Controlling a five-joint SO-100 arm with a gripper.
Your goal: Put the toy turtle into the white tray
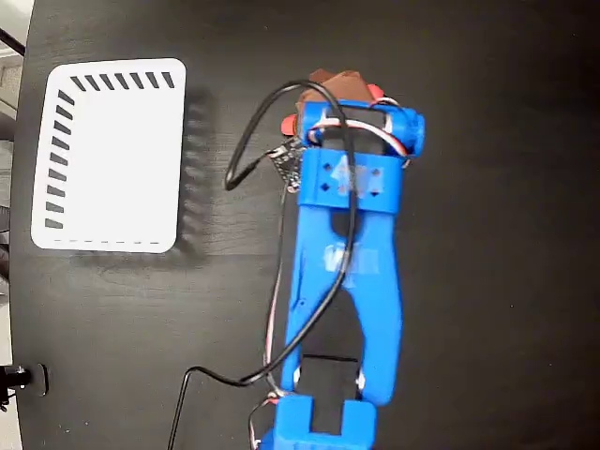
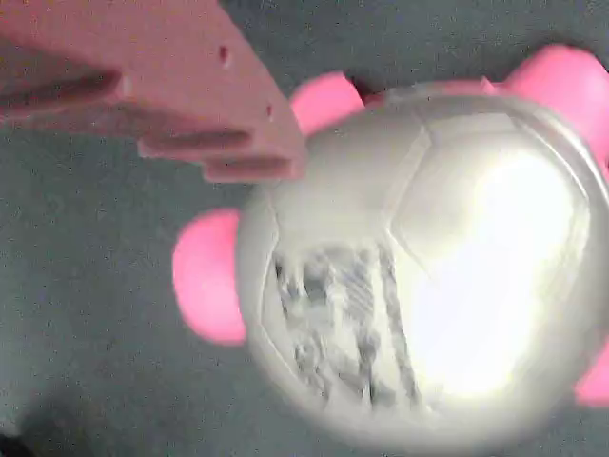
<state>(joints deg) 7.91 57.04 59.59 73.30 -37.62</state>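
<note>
Dark black wood-grain table [image 1: 487,281] fills nearly the whole fixed view, with a strip of pale floor or wall showing past its left edge and a small black fitting [image 1: 19,380] at the lower-left table edge.

1. The turtle [image 2: 419,276] sits upright on the dark table right below me; its domed shell glares pale in my wrist view, with a blurred sticker and pink flippers poking out around it.
2. The tray [image 1: 111,155] lies flat, well apart to the left in the fixed view; white, rounded corners, slotted sides.
</note>
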